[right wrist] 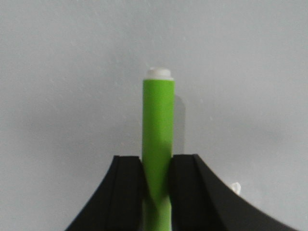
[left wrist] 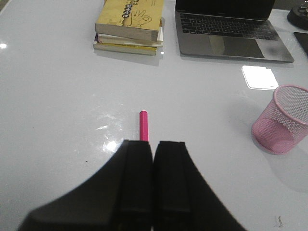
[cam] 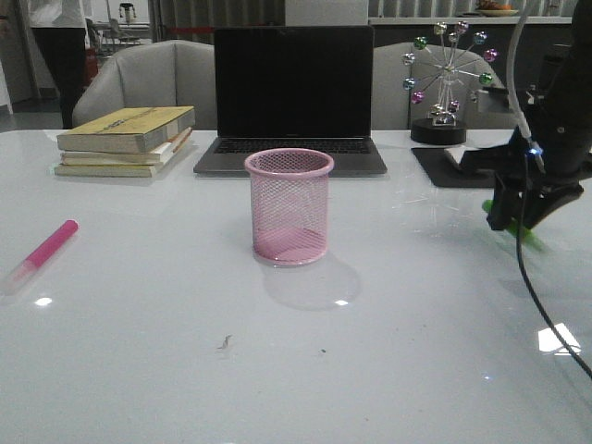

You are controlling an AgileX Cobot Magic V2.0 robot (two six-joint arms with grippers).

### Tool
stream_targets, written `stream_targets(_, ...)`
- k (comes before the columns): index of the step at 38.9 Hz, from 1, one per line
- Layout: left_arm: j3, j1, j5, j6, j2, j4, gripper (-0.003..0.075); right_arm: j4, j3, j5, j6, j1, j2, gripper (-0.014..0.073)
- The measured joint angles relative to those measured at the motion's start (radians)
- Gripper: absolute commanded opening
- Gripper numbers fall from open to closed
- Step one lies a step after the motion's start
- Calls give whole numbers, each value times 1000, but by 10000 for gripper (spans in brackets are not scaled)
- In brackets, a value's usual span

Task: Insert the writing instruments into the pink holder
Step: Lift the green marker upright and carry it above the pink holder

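The pink holder (cam: pixel 289 205), an upright mesh cup with nothing in it, stands mid-table; it also shows in the left wrist view as the holder (left wrist: pixel 284 120). The magenta marker (cam: pixel 44 250) lies flat on the table at the far left. My left gripper (left wrist: pixel 153 143) is shut and holds nothing, and the magenta marker (left wrist: pixel 143 126) lies well below its tips. That gripper is outside the front view. At the right, low over the table, my right gripper (cam: pixel 513 217) is shut on the green marker (cam: pixel 529 236). The green marker (right wrist: pixel 158 125) sticks out past the right gripper (right wrist: pixel 158 161).
A stack of books (cam: pixel 125 139) lies at the back left. An open laptop (cam: pixel 291 102) stands behind the holder. At the back right are a ferris-wheel ornament (cam: pixel 449 79) and a black mat (cam: pixel 453 166). My right arm's cable (cam: pixel 541 305) hangs toward the front right.
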Motion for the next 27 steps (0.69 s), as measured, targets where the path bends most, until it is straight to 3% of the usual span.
stream_targets(17,0,0,0,0,0,-2,93,72,-113,-91,-204,167,-231,31)
stream_targets(27,0,0,0,0,0,-2,93,84,-104,-188,-219,253,-337,31)
